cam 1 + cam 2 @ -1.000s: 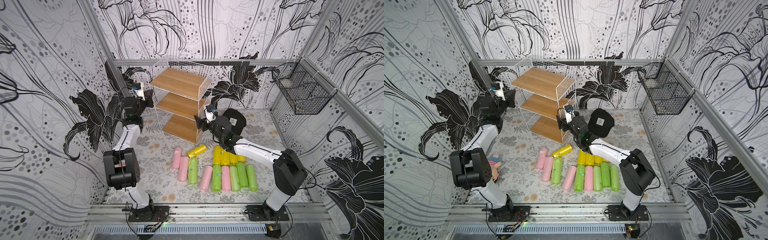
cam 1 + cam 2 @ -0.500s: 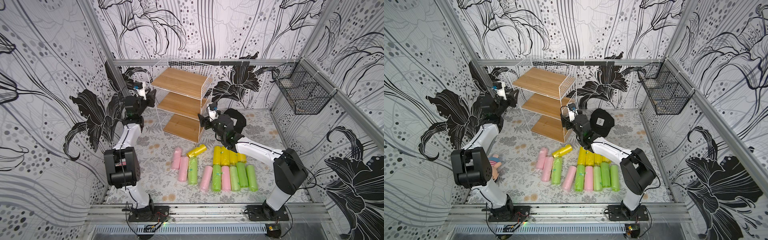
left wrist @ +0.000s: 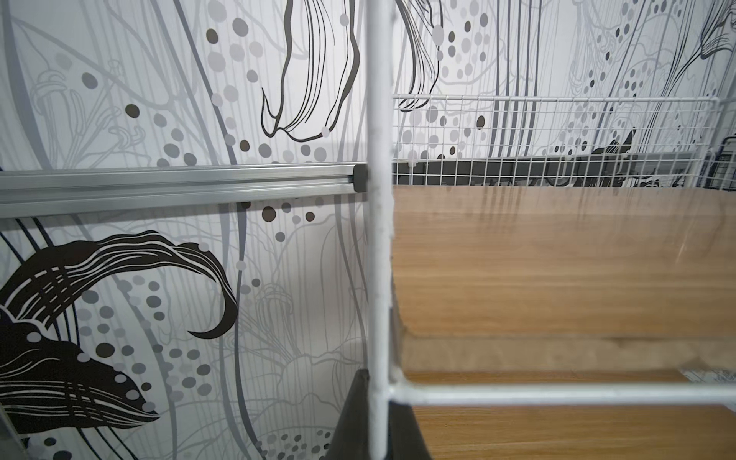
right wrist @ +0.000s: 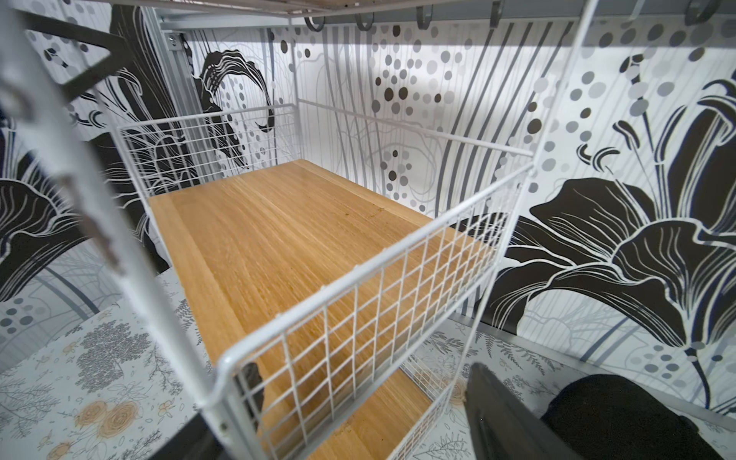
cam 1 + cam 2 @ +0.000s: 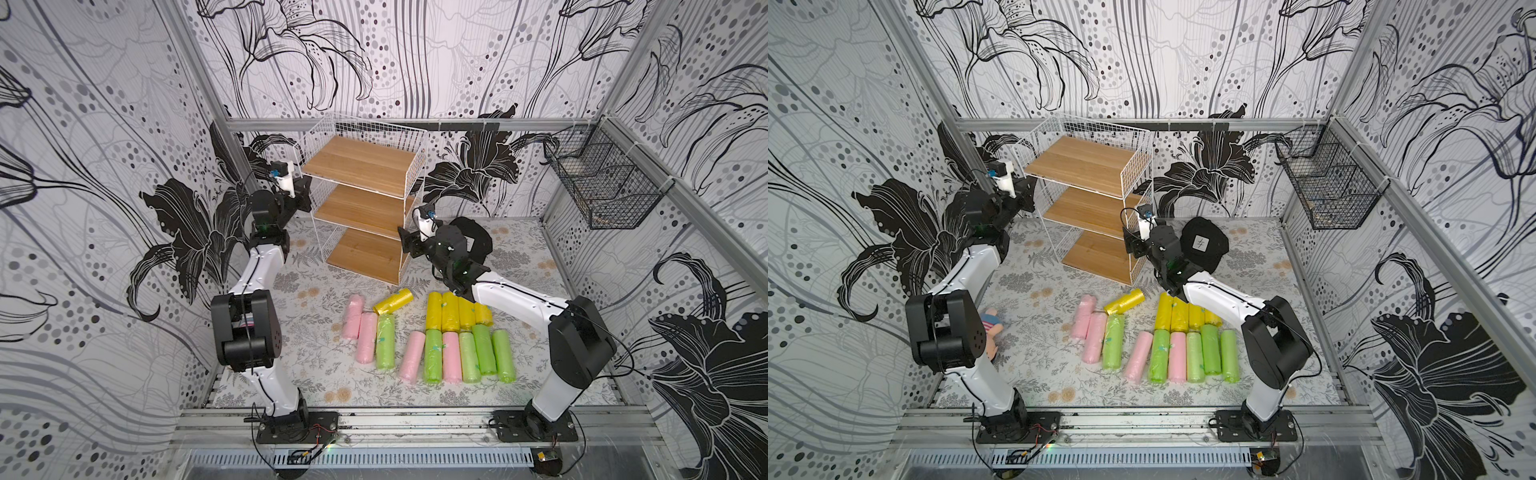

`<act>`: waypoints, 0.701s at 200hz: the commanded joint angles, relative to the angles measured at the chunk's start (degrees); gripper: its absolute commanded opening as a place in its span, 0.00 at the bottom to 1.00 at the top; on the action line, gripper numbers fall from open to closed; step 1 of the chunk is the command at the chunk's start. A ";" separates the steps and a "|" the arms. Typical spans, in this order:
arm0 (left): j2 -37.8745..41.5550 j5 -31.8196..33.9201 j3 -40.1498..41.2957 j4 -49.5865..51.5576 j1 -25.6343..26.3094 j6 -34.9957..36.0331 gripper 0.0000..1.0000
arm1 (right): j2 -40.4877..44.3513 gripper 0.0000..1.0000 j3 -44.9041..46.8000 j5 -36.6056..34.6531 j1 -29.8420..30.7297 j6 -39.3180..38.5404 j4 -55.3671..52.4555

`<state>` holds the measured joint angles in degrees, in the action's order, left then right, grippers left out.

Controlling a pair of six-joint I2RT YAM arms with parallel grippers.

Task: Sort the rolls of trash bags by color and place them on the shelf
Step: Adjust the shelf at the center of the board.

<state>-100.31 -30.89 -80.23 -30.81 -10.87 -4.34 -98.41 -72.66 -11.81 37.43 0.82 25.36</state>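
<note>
The shelf (image 5: 361, 164) (image 5: 1079, 164), a white wire rack with three bare wooden boards, stands at the back of the floor. My left gripper (image 5: 305, 193) (image 3: 378, 422) is shut on its front left corner post just below the top board. My right gripper (image 5: 405, 245) (image 4: 366, 398) is open at the shelf's right side and straddles the wire grid there, one finger (image 4: 251, 390) inside and one outside. The rolls of trash bags lie on the floor in front: yellow ones (image 5: 453, 311), pink ones (image 5: 353, 322) and green ones (image 5: 484, 349), with one yellow roll (image 5: 392, 302) lying apart.
A black wire basket (image 5: 602, 183) hangs on the right wall. A black cap (image 5: 1204, 245) lies just behind my right wrist. A small plush toy (image 5: 992, 328) lies beside the left arm. Patterned walls close in the floor on three sides.
My left gripper has moved slightly right with the shelf's corner post. The right gripper has moved a little to the right, along with the shelf's front right corner. The rolls have not moved.
</note>
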 commanded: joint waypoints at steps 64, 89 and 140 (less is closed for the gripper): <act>10.72 3.21 12.38 -2.44 2.71 -6.02 0.02 | -1.77 0.82 -4.65 0.31 -6.15 -0.93 -5.97; 11.20 4.18 13.43 -2.50 5.39 -5.11 0.03 | -1.87 0.82 -5.13 0.34 -7.82 -0.82 -6.28; 9.30 6.48 11.27 -0.09 8.23 -3.67 0.10 | -2.09 0.82 -6.01 1.78 -9.13 -1.17 -7.80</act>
<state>-90.04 -26.09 -68.34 -32.67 -4.10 -5.48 -99.50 -76.62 -9.87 28.99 0.56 19.66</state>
